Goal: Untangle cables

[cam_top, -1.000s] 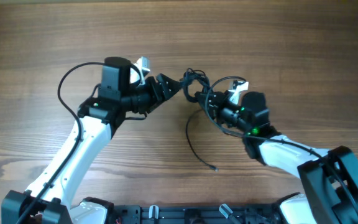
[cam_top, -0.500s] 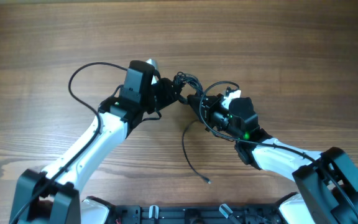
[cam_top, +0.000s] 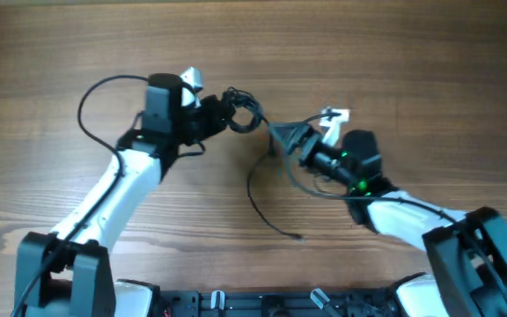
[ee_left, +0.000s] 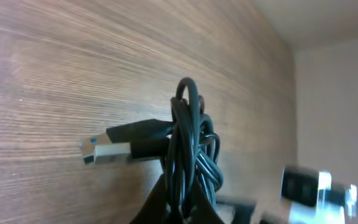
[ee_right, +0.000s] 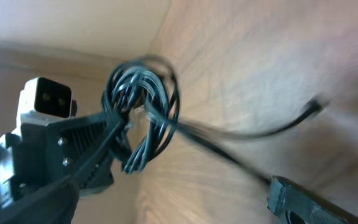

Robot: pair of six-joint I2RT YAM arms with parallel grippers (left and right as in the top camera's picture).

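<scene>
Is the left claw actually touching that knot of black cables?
Touching. The left wrist view shows the left claw pinching the cable bundle between its fingertips.

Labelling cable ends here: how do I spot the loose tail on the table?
On the wooden table, find the right end effector. A single thin black strand curves from near it toward the near edge, ending in a tiny plug; unlike the coiled bundle in the left end effector, it trails alone.
</scene>
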